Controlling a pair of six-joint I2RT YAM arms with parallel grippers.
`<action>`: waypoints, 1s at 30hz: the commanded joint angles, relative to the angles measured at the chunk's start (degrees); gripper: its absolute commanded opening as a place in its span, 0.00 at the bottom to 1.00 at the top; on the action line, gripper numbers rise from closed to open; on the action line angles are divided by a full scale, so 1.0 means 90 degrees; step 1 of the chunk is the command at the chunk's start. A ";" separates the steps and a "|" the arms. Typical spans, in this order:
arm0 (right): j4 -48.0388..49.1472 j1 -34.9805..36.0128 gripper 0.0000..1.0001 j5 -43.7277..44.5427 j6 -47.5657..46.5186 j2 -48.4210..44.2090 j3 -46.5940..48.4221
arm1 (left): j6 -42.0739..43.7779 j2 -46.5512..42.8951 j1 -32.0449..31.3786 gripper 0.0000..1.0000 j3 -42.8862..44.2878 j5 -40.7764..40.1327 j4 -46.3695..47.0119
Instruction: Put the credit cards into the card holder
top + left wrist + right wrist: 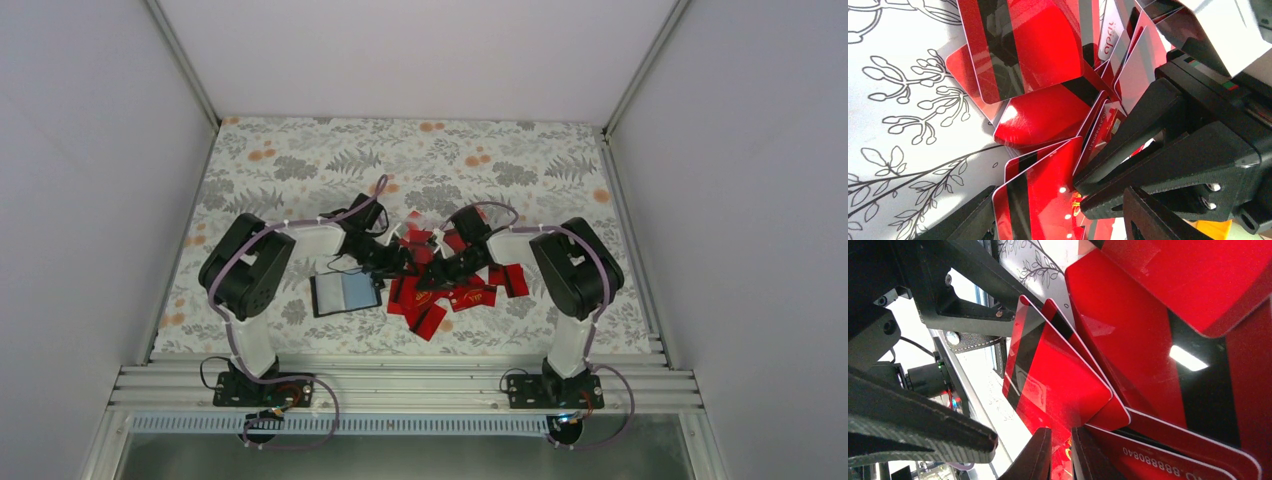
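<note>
While your left gripper (395, 258) and right gripper (432, 275) meet over the credit cards (470, 295): one card pinched.
Top view: cards heaped on the floral table (300, 160); card holder (345, 292) lies open and flat, just left of the heap. Left wrist view: left gripper's jaws stand parted either side of a striped card (1038, 200). Right wrist view: right gripper clenched on that card's edge.

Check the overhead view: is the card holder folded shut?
No, the card holder lies open flat, its grey-blue inside facing up.
</note>
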 commanded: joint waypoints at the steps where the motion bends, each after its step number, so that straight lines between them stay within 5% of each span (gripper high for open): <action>1: -0.0448 0.0003 0.12 0.1920 -0.0064 0.0721 -0.0318 | -0.0174 -0.0237 -0.0020 0.59 -0.0078 0.0231 0.0169; 18: -0.0442 0.0011 0.12 0.1913 -0.0098 0.0814 -0.0298 | -0.0110 -0.0074 -0.0020 0.17 0.0133 -0.0056 -0.0105; 30: -0.0451 0.0002 0.14 0.1979 -0.0080 0.0693 -0.0318 | -0.0417 -0.0109 -0.0020 0.02 0.0089 0.0206 0.0094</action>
